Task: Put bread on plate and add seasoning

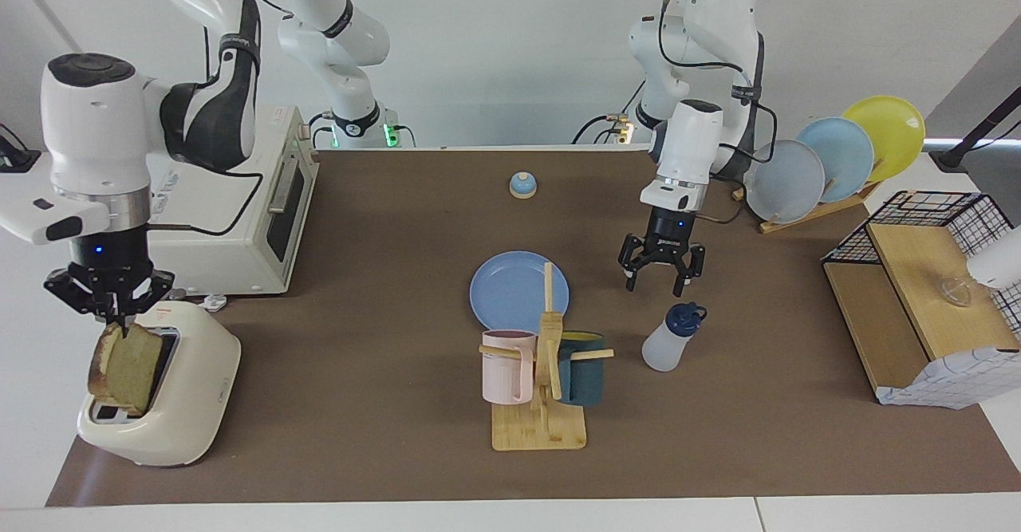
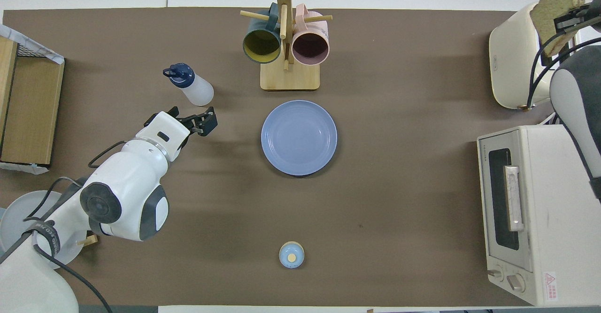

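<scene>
Right gripper, lower left of the facing view: jaws closed on the top edge of the toast slice, tan crumb, brown crust, lifted partly clear of the toaster at the desk edge. Left gripper: jaws fully spread, empty, beside the seasoning bottle. Blue plate at centre, bare desk around it.

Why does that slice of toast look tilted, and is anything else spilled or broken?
Nothing looks spilled or broken. The square tan slice of toast hangs askew because the right gripper pinches its top edge, partly lifted from the cream toaster. The round blue plate is bare and the white blue-capped bottle stands upright.
</scene>
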